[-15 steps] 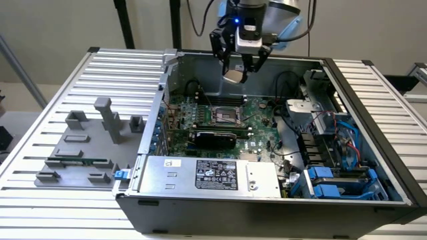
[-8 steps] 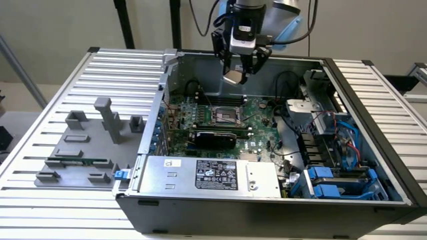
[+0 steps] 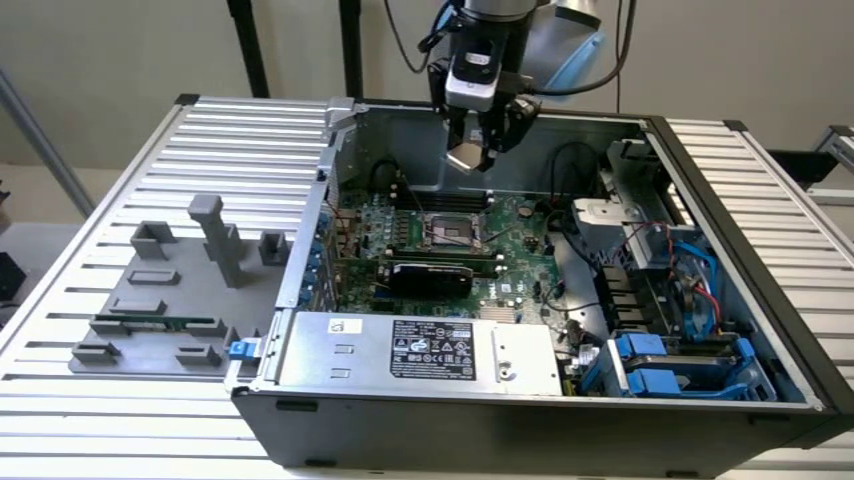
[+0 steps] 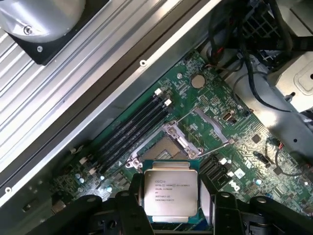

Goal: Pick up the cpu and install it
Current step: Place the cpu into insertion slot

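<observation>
Behind my workplace a plain pale beige wall (image 3: 120, 50) stands evenly lit, with two black upright poles (image 3: 244, 45) in front of it. My counter (image 3: 240, 130) is made of ribbed silver metal slats. Past its edge, on the exterior view's left, a grey bar (image 3: 34, 130) slants upward.

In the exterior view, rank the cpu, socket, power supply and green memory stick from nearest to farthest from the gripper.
1. cpu, held in the gripper.
2. socket, below, on the motherboard.
3. power supply, along the case front wall.
4. green memory stick, outside the case, at the exterior view's left.
</observation>
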Robot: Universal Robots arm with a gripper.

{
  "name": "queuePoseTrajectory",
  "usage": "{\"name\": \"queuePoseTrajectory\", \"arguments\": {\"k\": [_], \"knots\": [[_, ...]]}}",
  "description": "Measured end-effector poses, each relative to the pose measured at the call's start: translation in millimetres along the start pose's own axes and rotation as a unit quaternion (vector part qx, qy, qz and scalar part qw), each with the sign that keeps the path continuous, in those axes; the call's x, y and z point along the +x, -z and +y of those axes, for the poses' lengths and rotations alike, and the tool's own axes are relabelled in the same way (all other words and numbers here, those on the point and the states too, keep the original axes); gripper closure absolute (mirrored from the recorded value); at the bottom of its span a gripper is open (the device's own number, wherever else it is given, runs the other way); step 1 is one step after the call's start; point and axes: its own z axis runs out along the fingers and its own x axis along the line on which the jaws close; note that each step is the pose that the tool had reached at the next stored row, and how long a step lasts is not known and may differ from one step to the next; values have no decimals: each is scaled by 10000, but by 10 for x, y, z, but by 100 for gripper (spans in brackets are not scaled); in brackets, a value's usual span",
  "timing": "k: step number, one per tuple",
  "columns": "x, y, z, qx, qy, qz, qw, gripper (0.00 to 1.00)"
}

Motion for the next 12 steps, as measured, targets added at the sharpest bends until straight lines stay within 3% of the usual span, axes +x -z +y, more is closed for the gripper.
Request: {"name": "queuePoseTrajectory", "arguments": {"k": [6, 12], "knots": [[-1, -42, -1, -9, -547, -18, 9985, 45], [-2, -106, -3, -18, -1095, -35, 9940, 45]]}}
